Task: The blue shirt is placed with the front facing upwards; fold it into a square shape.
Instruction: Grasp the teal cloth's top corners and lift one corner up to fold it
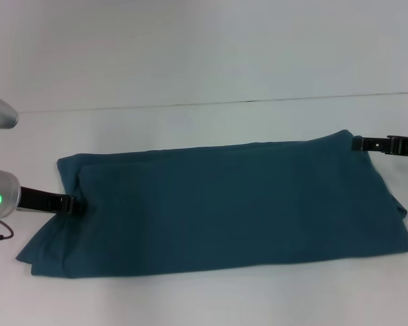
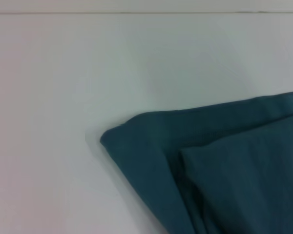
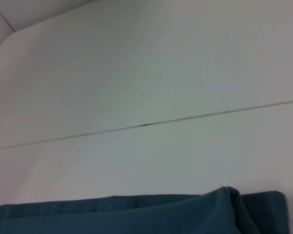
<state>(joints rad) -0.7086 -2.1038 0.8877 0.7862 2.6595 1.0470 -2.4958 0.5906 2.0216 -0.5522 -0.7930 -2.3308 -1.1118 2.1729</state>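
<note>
The blue shirt (image 1: 231,204) lies on the white table (image 1: 204,122) as a long teal band, folded over itself, with no lettering showing. My left gripper (image 1: 75,203) reaches in low from the left and is closing on the edge of the upper layer at the shirt's left end. My right gripper (image 1: 358,143) comes in from the right and is open at the far right corner, where the cloth bunches into a small peak (image 3: 227,191). The left wrist view shows the shirt's layered far left corner (image 2: 151,146); neither wrist view shows fingers.
A thin seam (image 1: 258,102) crosses the table behind the shirt. Bare white surface surrounds the cloth on the far side and along the near edge (image 1: 211,299). A thin cable (image 1: 0,236) hangs by the left arm.
</note>
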